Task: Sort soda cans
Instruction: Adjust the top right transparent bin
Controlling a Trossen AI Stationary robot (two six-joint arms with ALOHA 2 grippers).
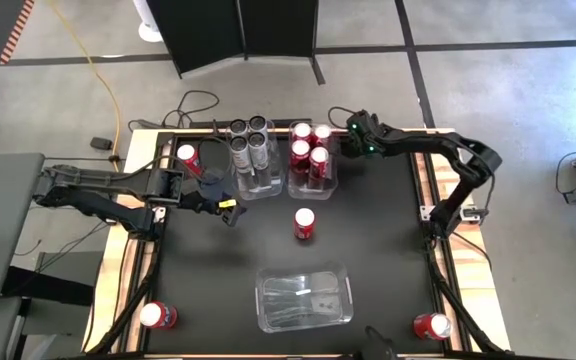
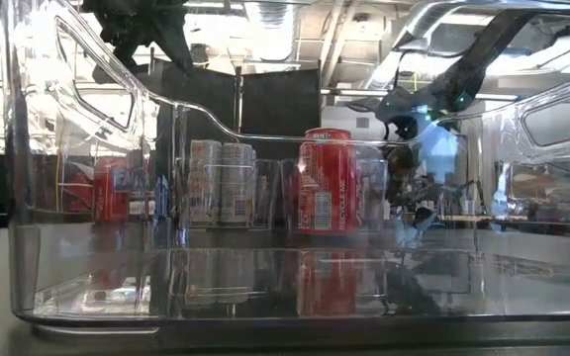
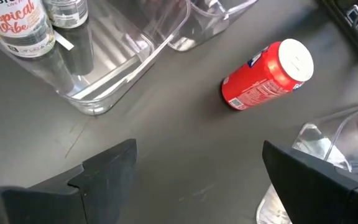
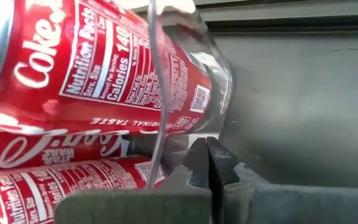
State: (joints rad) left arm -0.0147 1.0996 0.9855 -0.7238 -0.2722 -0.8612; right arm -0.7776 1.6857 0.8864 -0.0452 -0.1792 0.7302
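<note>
The red can [image 1: 305,224] was seen standing upright on the table [image 1: 378,250], between the two far bins and the near empty bin [image 1: 305,297]. The left gripper [image 1: 230,212] was held beside this can with its fingers spread wide, holding nothing. The right gripper [image 1: 345,133] was kept closed and empty, just beside the bin of red cans [image 1: 311,152]. The silver cans [image 1: 249,141] were gathered in the neighbouring bin.
</note>
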